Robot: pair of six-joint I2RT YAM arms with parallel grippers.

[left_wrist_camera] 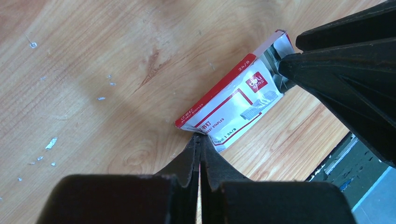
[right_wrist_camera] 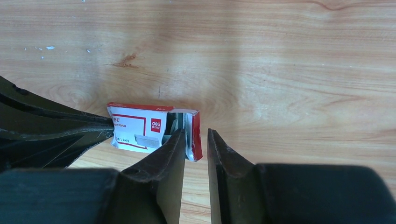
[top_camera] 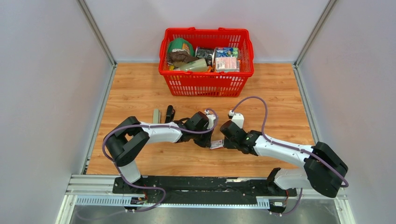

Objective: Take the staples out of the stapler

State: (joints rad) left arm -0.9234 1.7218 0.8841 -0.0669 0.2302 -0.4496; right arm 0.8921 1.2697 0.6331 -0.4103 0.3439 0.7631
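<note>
Your stapler [top_camera: 169, 113] lies on the worktop [top_camera: 140, 88] behind your left forearm, just beside a pale strip [top_camera: 156, 115], and neither end effector touches it. Both are at the staple box [right_wrist_camera: 137, 128] instead. Your left end effector [left_wrist_camera: 201, 137] has its fingers pressed together on the box's closed end. Your right end effector [right_wrist_camera: 195, 132] stands slightly apart at the open end, with the box's red flap between its fingers but not pinched (one finger sits at the mouth, though I can't tell whether it is inside).

The risks, as I judge them: if you pull with so thin a hold, the card may tear or slip free and scatter staples over the wood. The two end effectors are also very close, so a careless move could knock them together. And none of this work reaches the stapler.
</note>
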